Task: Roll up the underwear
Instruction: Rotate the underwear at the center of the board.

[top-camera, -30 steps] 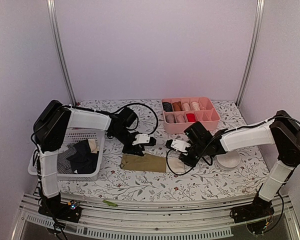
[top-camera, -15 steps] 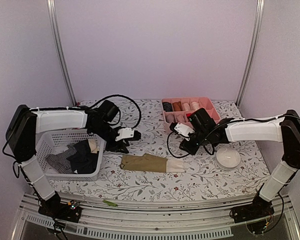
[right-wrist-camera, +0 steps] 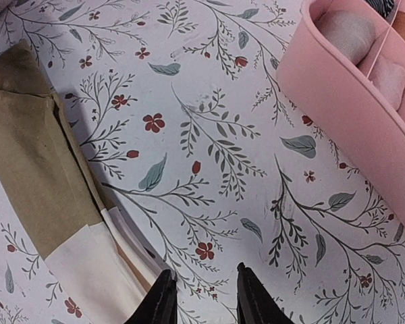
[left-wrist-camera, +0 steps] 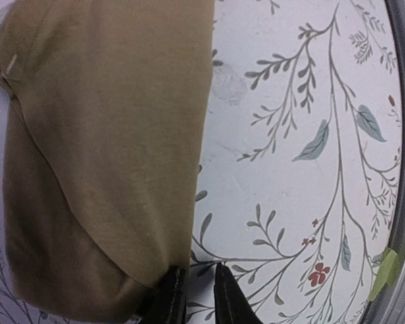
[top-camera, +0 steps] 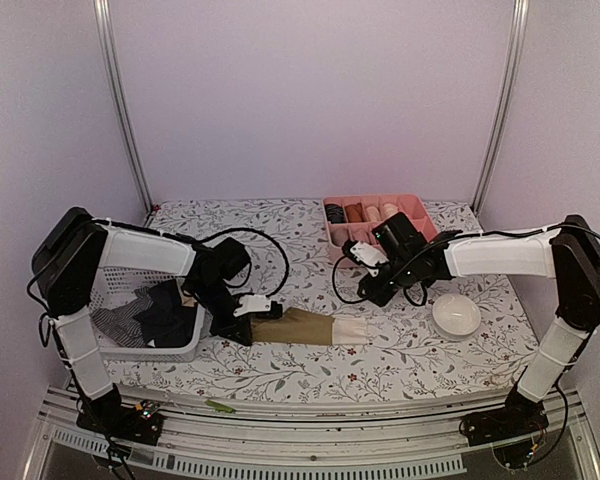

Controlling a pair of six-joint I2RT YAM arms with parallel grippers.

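An olive-tan underwear [top-camera: 298, 326] lies folded into a long strip on the flowered table, its cream waistband end [top-camera: 352, 330] to the right. My left gripper [top-camera: 252, 318] is down at the strip's left end. In the left wrist view the cloth [left-wrist-camera: 101, 148] fills the upper left, and the left gripper [left-wrist-camera: 197, 297] has its jaws a narrow gap apart with bare table between them; one finger [left-wrist-camera: 170, 297] touches the cloth's corner. My right gripper [top-camera: 365, 292] hovers open near the waistband end; in its own view [right-wrist-camera: 202, 297] nothing sits between the fingers, with the strip [right-wrist-camera: 34, 169] to the left.
A white mesh basket [top-camera: 160, 352] at the left holds more dark and striped underwear [top-camera: 155, 310]. A pink divided tray [top-camera: 420, 245] with rolled pieces stands at the back right, close to the right gripper [right-wrist-camera: 351, 108]. A white bowl [top-camera: 456, 315] sits at the right.
The left gripper swung from beside the basket down to the strip's left end and narrowed its jaws. The right gripper let go of the waistband end and lifted toward the tray.
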